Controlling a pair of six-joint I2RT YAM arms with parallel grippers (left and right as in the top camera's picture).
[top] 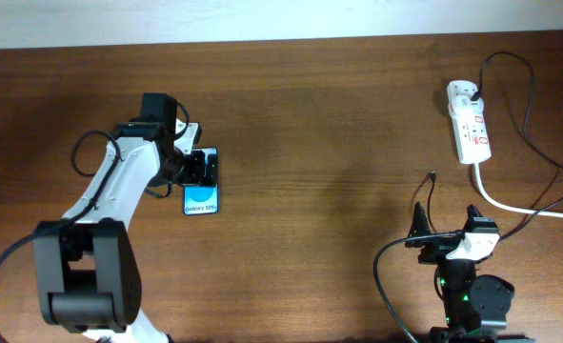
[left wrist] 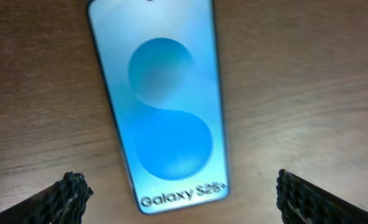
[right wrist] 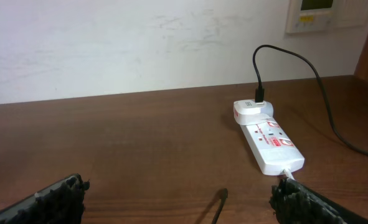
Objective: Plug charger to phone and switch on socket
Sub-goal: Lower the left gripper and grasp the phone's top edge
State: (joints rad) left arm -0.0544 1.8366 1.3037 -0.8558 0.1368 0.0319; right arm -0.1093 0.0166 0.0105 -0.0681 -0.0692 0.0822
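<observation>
Early going here. Your left end effector [left wrist: 180,202] hangs spread wide over the phone [left wrist: 162,106], gripping nothing. The phone lies flat, screen lit, on the left of the tabletop [top: 319,143]. Your right end effector [right wrist: 177,208] is wide and empty too, at the near right, with the charger [right wrist: 223,194] tip lying loose just beyond it. The adapter already sits in the socket [top: 471,124], far right. Cable into phone: not done. Switch: position unreadable, so count it as left.

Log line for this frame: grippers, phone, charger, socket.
left gripper open over phone | right gripper open, empty | charger plugged into socket, tip free near right gripper
</observation>
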